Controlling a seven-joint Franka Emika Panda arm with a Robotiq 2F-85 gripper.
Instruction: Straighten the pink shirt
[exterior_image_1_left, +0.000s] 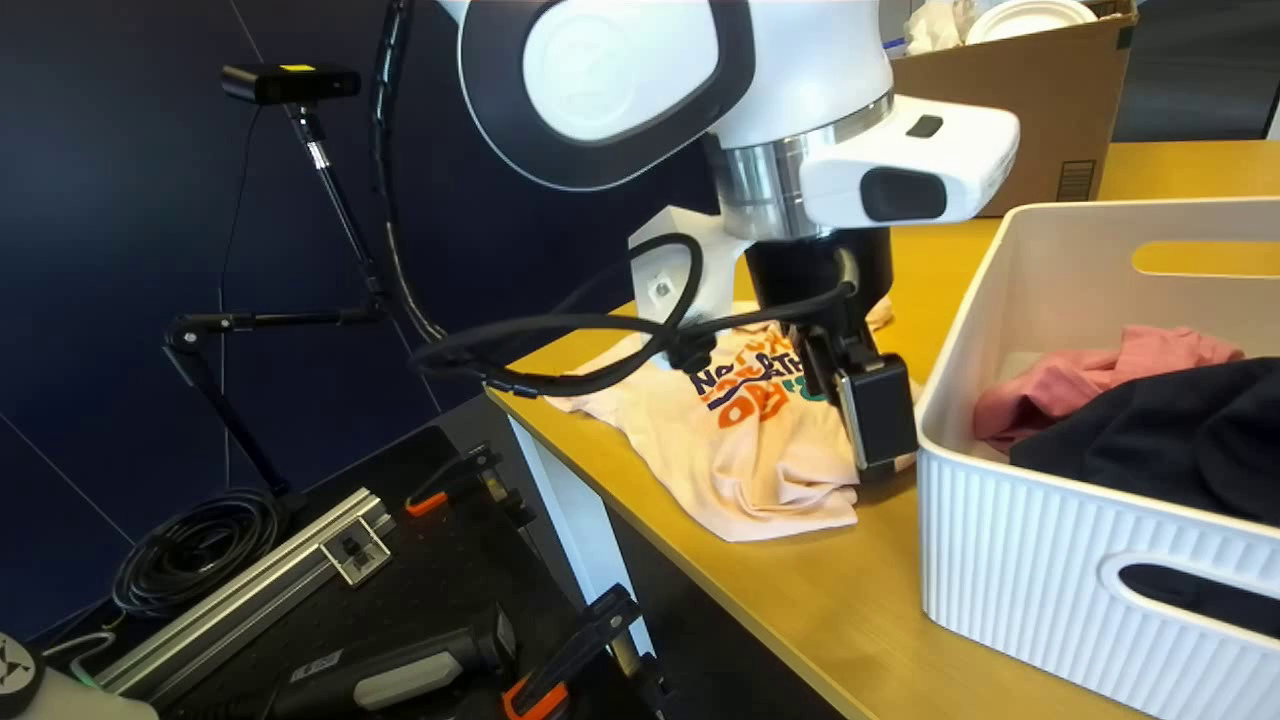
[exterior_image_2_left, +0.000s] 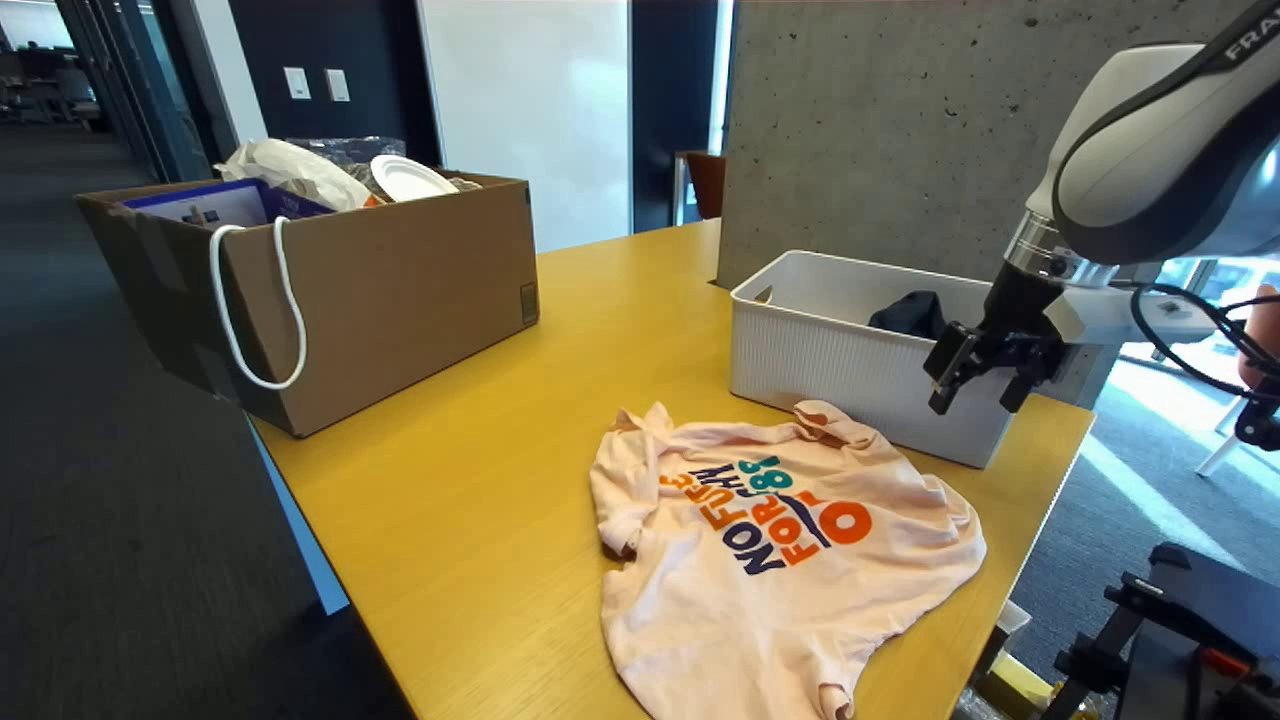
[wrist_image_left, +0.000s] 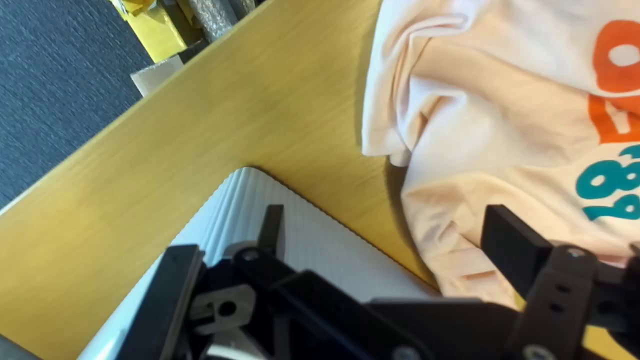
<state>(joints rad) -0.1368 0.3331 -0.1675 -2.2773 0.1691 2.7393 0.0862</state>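
Fingers spread, big gap btwn tips; I hold 'em up over the tabletop, just beside the white bin. Pink shirt lies on tabletop nr bin (can't tell if touching), lettered side up, wrinkled w/ edges folded. Bin holds deeper-pink cloth & dark garment. Cardboard box w/ misc. stuff sits well apart, same tabletop.
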